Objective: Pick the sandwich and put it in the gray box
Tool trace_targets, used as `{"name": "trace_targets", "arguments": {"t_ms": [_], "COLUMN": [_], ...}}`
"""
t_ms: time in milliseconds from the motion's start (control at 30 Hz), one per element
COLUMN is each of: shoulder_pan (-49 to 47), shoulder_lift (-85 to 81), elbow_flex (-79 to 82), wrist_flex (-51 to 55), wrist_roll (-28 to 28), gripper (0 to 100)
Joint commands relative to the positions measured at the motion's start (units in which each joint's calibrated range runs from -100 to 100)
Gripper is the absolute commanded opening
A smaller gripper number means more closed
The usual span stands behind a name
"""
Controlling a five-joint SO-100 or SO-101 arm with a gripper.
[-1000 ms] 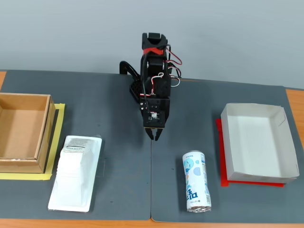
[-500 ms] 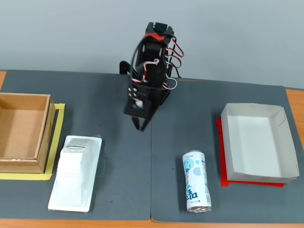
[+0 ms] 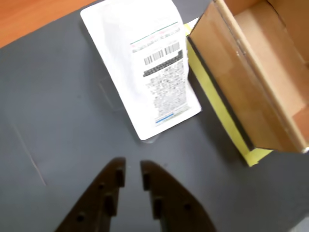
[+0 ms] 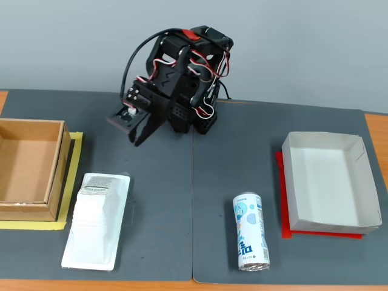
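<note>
The sandwich (image 4: 97, 219) is a white wedge pack with a flat rim and a greenish-gray label at its far end. It lies on the dark mat at the front left in the fixed view. In the wrist view the sandwich (image 3: 145, 63) shows its printed barcode label, ahead of my gripper (image 3: 133, 166) and apart from it. My gripper (image 4: 138, 134) hangs folded near the arm's base, above the mat, with its jaws nearly together and nothing between them. The gray box (image 4: 324, 182) is a shallow light tray at the right, far from the gripper.
A deeper brown cardboard box (image 4: 24, 163) stands on a yellow sheet at the left, close beside the sandwich; it also shows in the wrist view (image 3: 241, 72). A blue-and-white drink can (image 4: 250, 230) lies at the front middle. A red sheet (image 4: 285, 233) lies under the gray box.
</note>
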Motion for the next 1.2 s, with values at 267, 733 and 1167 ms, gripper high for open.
{"name": "trace_targets", "arguments": {"t_ms": [267, 733, 1167], "shoulder_pan": [1.13, -6.26, -8.12], "shoulder_lift": [21.17, 39.23, 49.49], "elbow_flex": [-18.47, -36.83, -44.25], "wrist_flex": [-0.2, -0.2, -0.02], "wrist_roll": [9.54, 11.41, 11.62], "gripper": [33, 56, 56]}}
